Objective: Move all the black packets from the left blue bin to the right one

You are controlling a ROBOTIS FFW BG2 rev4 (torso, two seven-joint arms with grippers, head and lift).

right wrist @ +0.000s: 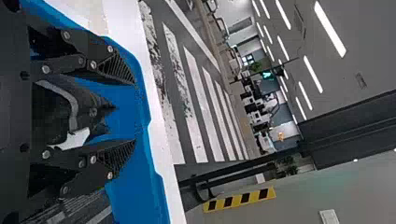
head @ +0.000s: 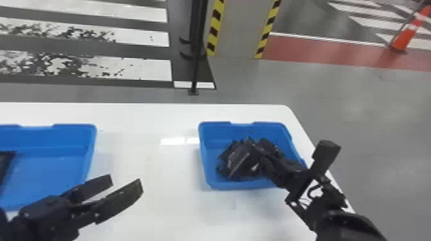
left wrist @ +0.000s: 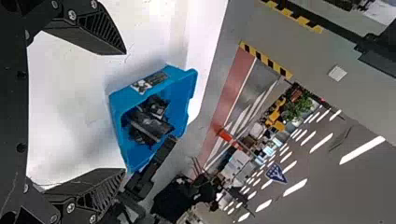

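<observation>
The black packets (head: 239, 160) lie heaped inside the right blue bin (head: 210, 184). Over that bin's right side is the right gripper (head: 296, 153); its jaws stand partly open, with packets showing between them, though whether they touch any I cannot tell. The gripper and its arm block part of the bin's near right rim. The white table (head: 160, 179) carries the bin near its right edge. Left of the bin, well apart from it, the left gripper (head: 125, 182) hangs with jaws widely parted and nothing between them. Beyond that gripper, further left of the bin, is the left blue bin (head: 67, 137), with a blurred dark thing (head: 4, 163) inside. On the floor past the right bin stand a yellow-and-black striped column (head: 237, 29), a black post (head: 194, 48) and, off to the right, an orange cone (head: 404, 40).
</observation>
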